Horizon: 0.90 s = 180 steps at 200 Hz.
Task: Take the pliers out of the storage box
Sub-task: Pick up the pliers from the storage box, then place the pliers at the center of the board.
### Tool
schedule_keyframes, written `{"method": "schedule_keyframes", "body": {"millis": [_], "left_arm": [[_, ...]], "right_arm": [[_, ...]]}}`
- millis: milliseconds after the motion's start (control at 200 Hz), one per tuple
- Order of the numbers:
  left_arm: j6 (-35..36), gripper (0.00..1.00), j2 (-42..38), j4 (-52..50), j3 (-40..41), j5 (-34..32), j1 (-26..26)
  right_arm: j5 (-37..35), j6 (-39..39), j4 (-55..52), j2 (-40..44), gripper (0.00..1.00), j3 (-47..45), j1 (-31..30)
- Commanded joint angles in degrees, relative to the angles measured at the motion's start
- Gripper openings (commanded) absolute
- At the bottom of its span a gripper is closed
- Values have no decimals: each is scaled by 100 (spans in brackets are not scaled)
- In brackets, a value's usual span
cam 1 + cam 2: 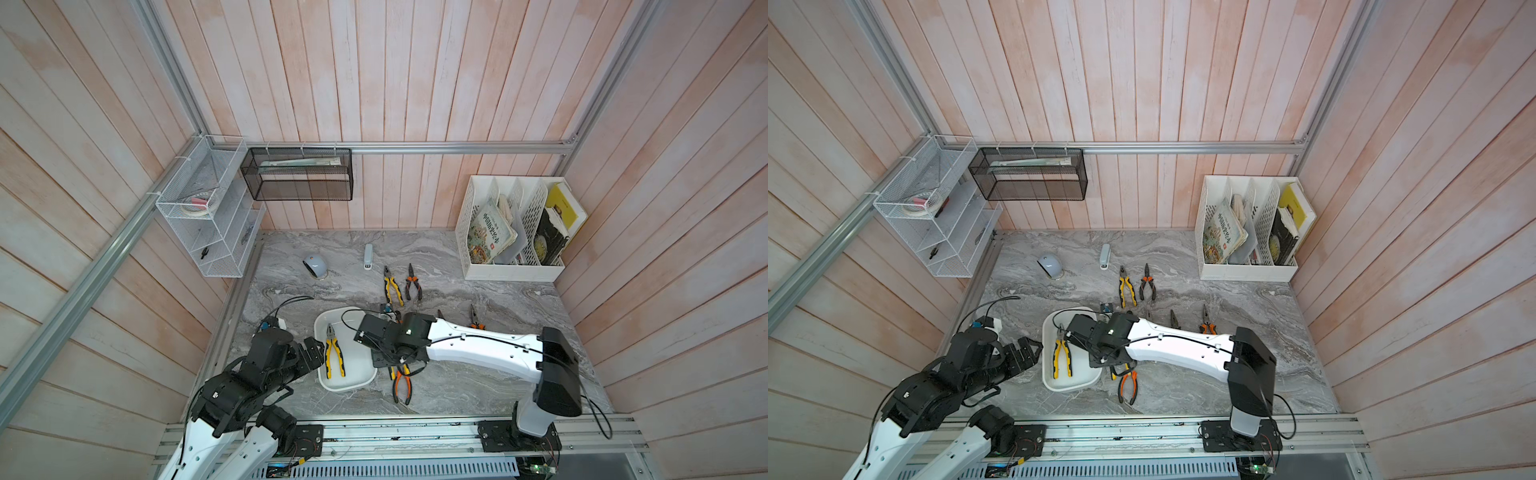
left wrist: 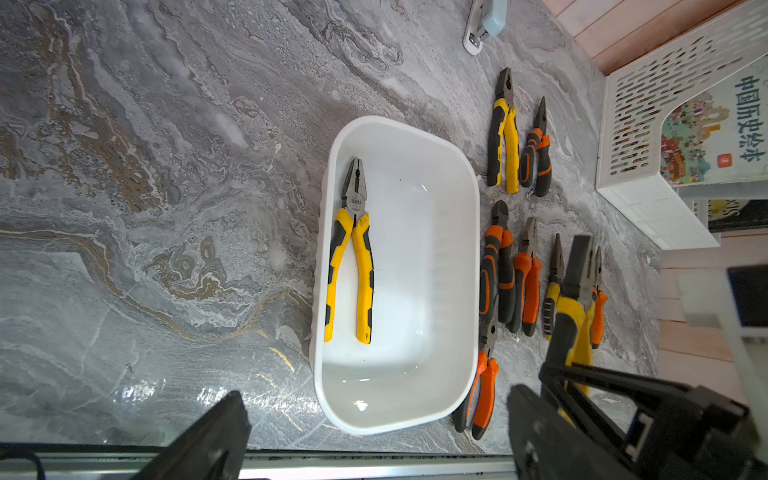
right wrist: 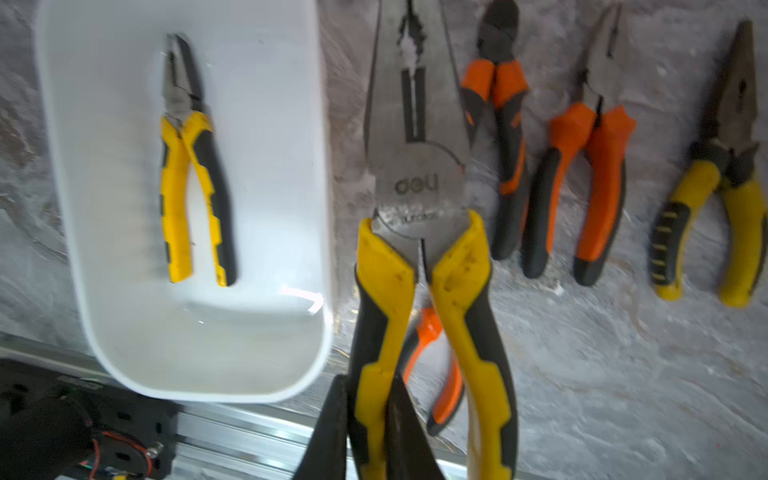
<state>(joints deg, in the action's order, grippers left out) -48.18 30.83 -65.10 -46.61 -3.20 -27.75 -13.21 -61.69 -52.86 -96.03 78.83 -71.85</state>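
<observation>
The right gripper (image 3: pixel 368 415) is clamped on one handle of the lifted pliers (image 3: pixel 419 183). Its dark fingers (image 3: pixel 332 419) pinch near the handle's end, and the nose points away from the wrist. This pair hangs just beside the right wall of the storage box (image 2: pixel 415 270), over the front orange pair (image 2: pixel 482 390) on the marble tabletop (image 1: pixel 478 395). Whether it touches anything below cannot be told. The left gripper (image 1: pixel 318 354) stands spread wide, holding nothing, near the box's left wall.

Nine pliers show in all: one gripped, one in the box and seven on the table. Four have yellow-and-black handles and five have orange-and-black. The boxed pliers (image 2: pixel 351 249) lie flat along the left wall, nose away from the robot. To the right of the box sits a row of four: orange cutters (image 2: pixel 496 266), a bright orange pair (image 2: pixel 528 282), a yellow long-nosed pair (image 2: pixel 550 299) and an outer orange pair (image 1: pixel 475 320). Farther back, side by side, lie a yellow blunt pair (image 1: pixel 392 286) and an orange long-nosed pair (image 1: pixel 413 282). There is one box, one stapler (image 1: pixel 368 257), one file rack (image 1: pixel 511 272), one white mesh shelf (image 1: pixel 220 266) and one black mesh basket (image 1: pixel 297 174).

The boxed pliers have a blunt, dark steel nose, closed, and slightly parted handles, yellow with black strips. The box is shallow and glossy white, with rounded corners.
</observation>
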Motion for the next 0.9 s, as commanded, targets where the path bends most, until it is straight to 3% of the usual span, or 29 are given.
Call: {"method": "schedule_keyframes", "body": {"millis": [0, 120, 340, 895], "left_arm": [[134, 100, 51, 101, 11, 55, 37], [108, 100, 59, 177, 47, 65, 32], [125, 100, 157, 187, 91, 25, 38], [108, 100, 169, 68, 71, -84, 34]], "right_arm": [[40, -776, 566, 703, 0, -1025, -39], [258, -1094, 991, 1208, 0, -1984, -108], [442, -1322, 1665, 1542, 0, -2823, -145], [714, -1174, 1999, 1263, 0, -3313, 240]]}}
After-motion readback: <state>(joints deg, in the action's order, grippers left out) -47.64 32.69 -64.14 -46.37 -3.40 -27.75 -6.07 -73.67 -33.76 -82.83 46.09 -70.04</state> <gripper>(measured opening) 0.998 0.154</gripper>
